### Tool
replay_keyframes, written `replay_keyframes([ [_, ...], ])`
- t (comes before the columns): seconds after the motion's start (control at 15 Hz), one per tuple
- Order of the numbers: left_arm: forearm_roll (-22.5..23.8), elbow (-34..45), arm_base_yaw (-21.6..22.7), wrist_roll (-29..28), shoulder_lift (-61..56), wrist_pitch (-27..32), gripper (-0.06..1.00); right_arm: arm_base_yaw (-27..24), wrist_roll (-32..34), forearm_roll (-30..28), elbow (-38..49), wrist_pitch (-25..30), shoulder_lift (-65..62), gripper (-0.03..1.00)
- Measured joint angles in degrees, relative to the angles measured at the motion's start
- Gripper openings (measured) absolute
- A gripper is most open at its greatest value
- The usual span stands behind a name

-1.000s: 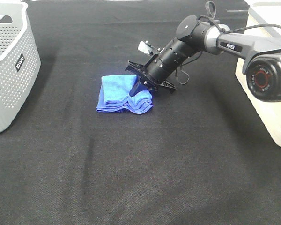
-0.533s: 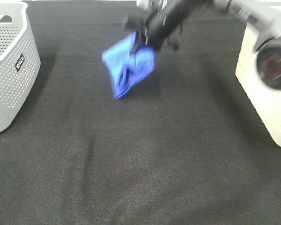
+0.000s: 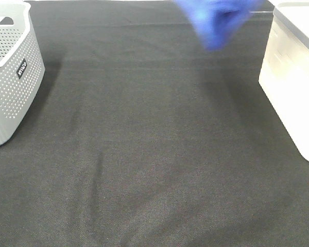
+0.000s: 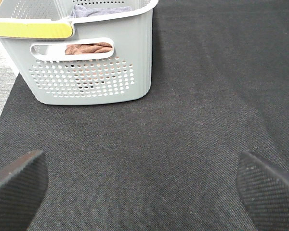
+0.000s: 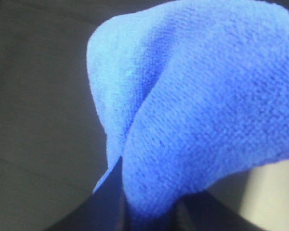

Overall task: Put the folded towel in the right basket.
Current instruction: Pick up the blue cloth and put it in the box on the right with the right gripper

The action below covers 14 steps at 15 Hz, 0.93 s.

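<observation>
Right end effector [image 5: 151, 217] grips the blue folded towel [image 5: 197, 106], which fills its wrist view; overhead it hangs aloft, near the white right basket [image 3: 293, 77]. Left end effector [image 4: 143, 185] gapes wide over the table [image 4: 192, 139]. Ahead of it, a grey basket [image 4: 91, 77] holds brown cloth [image 4: 89, 48]. The basket's label [image 3: 21, 67], seen only overhead, is unreadable.

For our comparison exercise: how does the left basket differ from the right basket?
The left basket is grey; the right basket is white. The left basket's walls are dotted with holes and carry a small label; the right basket's visible wall looks plain. Cloths show inside the left basket in the left wrist view; the right basket's inside is hidden. Both stand on the black cloth, cut off by the frame's edges.
</observation>
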Motion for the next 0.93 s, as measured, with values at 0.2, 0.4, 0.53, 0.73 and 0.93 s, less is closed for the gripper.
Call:
replay_keyframes([
  [0.2, 0.0, 0.0, 0.0, 0.0, 0.0, 0.0, 0.99, -14.6, 1.3, -4.4, 12.4, 0.2, -14.4, 0.19],
  [0.4, 0.0, 0.0, 0.0, 0.0, 0.0, 0.0, 0.99, -29.2, -0.9, 1.5, 13.0, 0.5, -17.8, 0.19],
  [0.53, 0.0, 0.0, 0.0, 0.0, 0.0, 0.0, 0.99, -33.2, -2.6, 3.2, 14.7, 0.5, -16.7, 0.19],
  [0.73, 0.0, 0.0, 0.0, 0.0, 0.0, 0.0, 0.99, -33.7, -4.0, 5.2, 17.1, 0.1, -11.7, 0.19],
  [0.93, 0.0, 0.0, 0.0, 0.0, 0.0, 0.0, 0.99, -33.7, -3.9, 5.3, 17.4, -0.6, -7.4, 0.43],
])
